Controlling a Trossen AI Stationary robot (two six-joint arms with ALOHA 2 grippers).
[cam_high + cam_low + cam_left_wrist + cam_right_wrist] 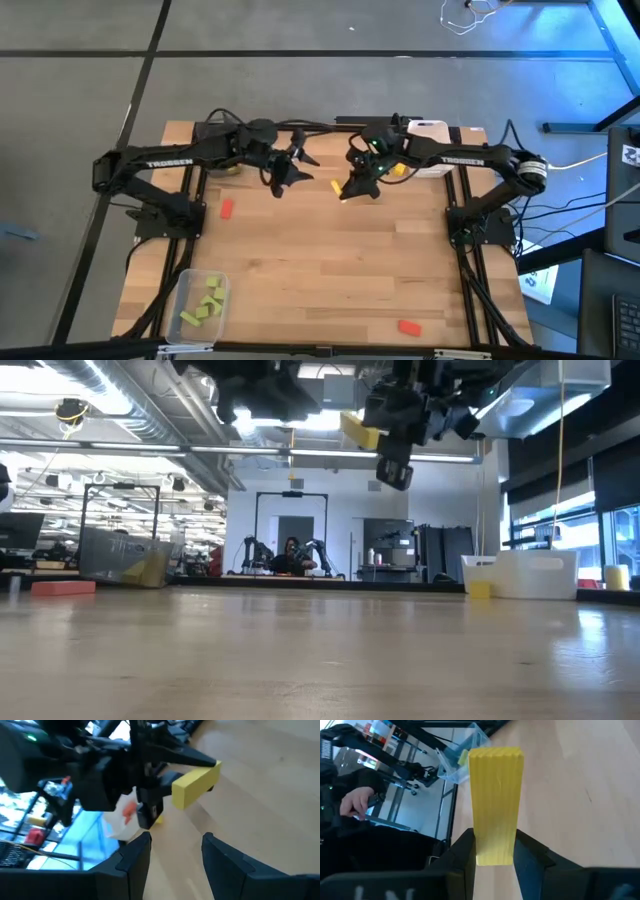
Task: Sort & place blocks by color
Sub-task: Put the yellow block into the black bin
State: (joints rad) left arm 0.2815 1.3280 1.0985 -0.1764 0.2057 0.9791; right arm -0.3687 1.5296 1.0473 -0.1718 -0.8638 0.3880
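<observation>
Between the fingers of the right gripper (493, 851) stands 1 yellow block (495, 800), a short bar clamped at one end, its long axis running straight out past the fingertips. From above it shows only as a small yellow tip (342, 193) at the gripper's nose, over the middle-rear of the table (330, 250) and clear of the wood; the low view shows it lifted well above the surface (358, 430).

The left gripper (172, 851) faces it from close by, jaws apart and empty, and the bar's free end points roughly toward that gap, so a handover or a carry-off by the right arm both look possible. The right arm is the one already in possession; the left is merely near.

Outward from there, as far as I can count from above:
- Yellow: 1 held, 1 more lying by the white tray (430, 130) at the rear right, under the right arm (398, 170).
- Red: 2 on the bare table, 1 at the left side (227, 208), 1 near the front right edge (408, 327).
- Light green: about 5 pieces piled in the clear tray (186, 284) at the front left (203, 303); the pile is too crowded to count surely.

A yellowish thing by the left arm's base is hidden too far to name.
</observation>
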